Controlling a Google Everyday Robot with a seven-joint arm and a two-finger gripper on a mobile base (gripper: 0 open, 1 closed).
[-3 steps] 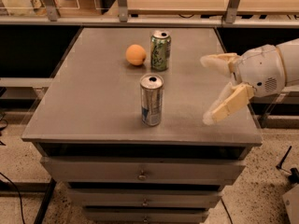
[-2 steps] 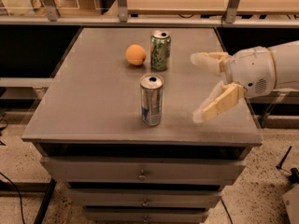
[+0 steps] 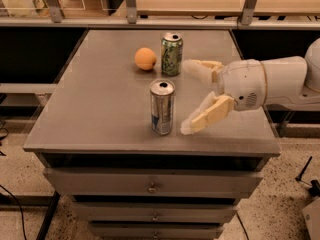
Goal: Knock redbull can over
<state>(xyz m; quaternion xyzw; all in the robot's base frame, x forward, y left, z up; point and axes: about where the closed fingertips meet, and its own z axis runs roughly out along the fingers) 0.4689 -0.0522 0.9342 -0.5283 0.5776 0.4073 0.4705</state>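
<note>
The gripper [image 3: 186, 97] closes in on the redbull can [image 3: 162, 108]
Fingers spread and empty, it has slid left; the can stands upright near the front edge of the table [image 3: 100, 109], just beside the lower finger, so the push looks close

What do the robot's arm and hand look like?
The arm is a smooth white tube ending in a rounded white wrist. Its gripper, beside the redbull can, has two pale tan, wedge-shaped fingers. No cables show.
</note>
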